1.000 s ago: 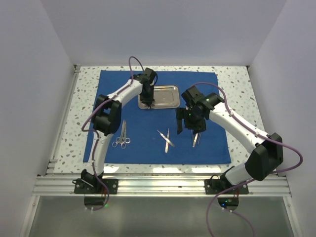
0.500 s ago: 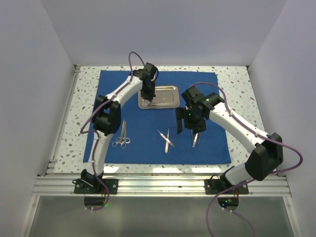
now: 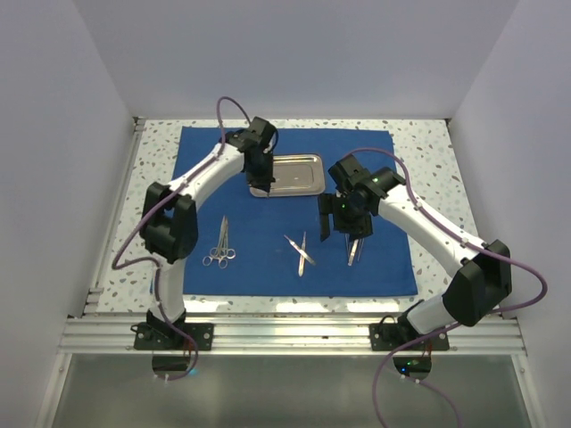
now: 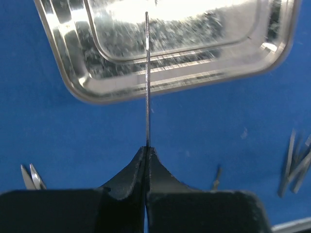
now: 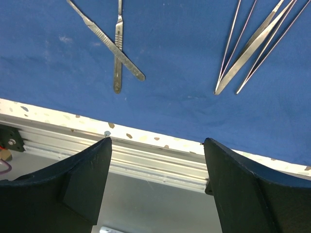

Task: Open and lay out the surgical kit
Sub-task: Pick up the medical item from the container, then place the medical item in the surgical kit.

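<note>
Since a second ago my left elbow has swung out toward the left wall, and my left pincer (image 3: 260, 183) has slid from over the tray (image 3: 303, 159) to its near-left corner. That pincer is pressed tight on a thin tool (image 4: 147, 82), seen edge-on in the wrist view, so I cannot tell what kind it is. Its free end reaches over the tray's rim (image 4: 194, 68), above the shiny floor. My right arm has not moved. My right pincer (image 3: 340, 230) hangs spread wide and holds nothing. It is above the near half of the cloth (image 3: 259, 276), over the tweezers (image 3: 354, 251). The cloth lies flat and open on the table (image 3: 428, 152), with a speckled margin showing on the left, right and far sides. The tray sits near the cloth's far edge. Scissors (image 3: 220, 242) lie at near left and two crossed scalpels (image 3: 302, 251) lie mid-cloth, each group well apart from the others. From the right wrist, the scalpels (image 5: 116, 48) and tweezers (image 5: 248, 48) lie just inside the cloth's near edge, and the rail (image 5: 58, 141) runs just beyond it. Bare blue stretches between the tray and the tools nearer me.
</note>
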